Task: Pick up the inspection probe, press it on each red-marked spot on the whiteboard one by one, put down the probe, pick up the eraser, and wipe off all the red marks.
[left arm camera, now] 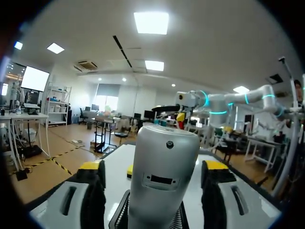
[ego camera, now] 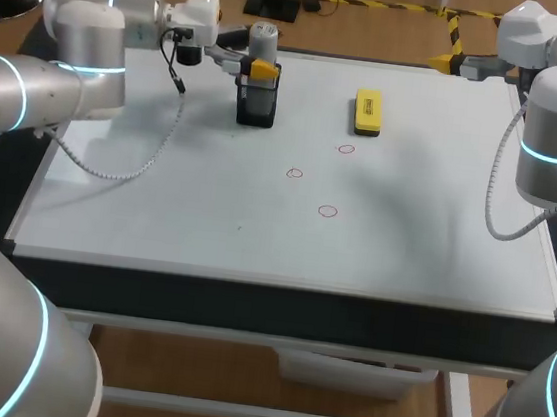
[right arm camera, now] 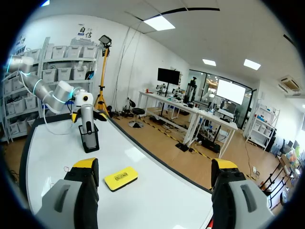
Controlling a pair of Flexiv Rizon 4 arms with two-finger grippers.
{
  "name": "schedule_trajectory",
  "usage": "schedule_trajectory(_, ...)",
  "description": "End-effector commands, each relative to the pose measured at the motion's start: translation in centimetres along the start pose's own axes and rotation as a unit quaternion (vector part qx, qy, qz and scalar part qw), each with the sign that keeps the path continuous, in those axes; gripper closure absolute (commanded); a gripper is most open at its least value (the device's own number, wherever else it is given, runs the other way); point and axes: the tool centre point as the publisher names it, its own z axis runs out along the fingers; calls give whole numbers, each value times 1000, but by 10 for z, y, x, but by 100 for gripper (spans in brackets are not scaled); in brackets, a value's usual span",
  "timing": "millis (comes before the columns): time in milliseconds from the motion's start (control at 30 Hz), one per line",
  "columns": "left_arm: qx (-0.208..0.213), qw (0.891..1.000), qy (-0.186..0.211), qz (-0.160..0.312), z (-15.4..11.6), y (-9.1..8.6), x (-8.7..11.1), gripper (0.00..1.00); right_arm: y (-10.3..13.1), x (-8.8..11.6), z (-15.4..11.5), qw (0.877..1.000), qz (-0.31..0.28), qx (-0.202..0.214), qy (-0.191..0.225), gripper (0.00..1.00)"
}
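Left gripper (left arm camera: 153,167): fingers apart, straddling inspection probe (left arm camera: 164,176), gap each side. Probe upright in black holder (ego camera: 256,105). Best, likely: centre, clamp silver body squarely, lift straight up. Right gripper (right arm camera: 155,167): spread, empty, eraser (right arm camera: 121,178) ahead.

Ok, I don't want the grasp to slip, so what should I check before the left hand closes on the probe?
1. probe upright in its black holder: ok.
2. left hand straddles the probe, one finger each side: ok.
3. fingers clamped on the probe: not ok, gaps show on both sides.
4. Three red marks uncovered on the whiteboard: ok.
5. right hand open, away from the probe: ok.
6. eraser apart from the holder: ok.
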Motion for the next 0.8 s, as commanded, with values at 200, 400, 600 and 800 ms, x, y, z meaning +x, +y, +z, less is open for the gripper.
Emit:
schedule_trajectory(200, -5, 1000, 2, 4, -2, -4, 6, 100, 0, -1, 0, 1000, 0, 0, 1, 0)
schedule_trajectory(400, -3, 1000, 0, 12, -5, -9, 10, 100, 0, -1, 0, 1000, 0, 0, 1, 0)
schedule_trajectory(600, 1, 1000, -3, 28, -8, -22, 15, 100, 0, -1, 0, 1000, 0, 0, 1, 0)
schedule_trajectory(800, -10, 999, -12, 42, -9, -39, 19, 100, 0, -1, 0, 1000, 0, 0, 1, 0)
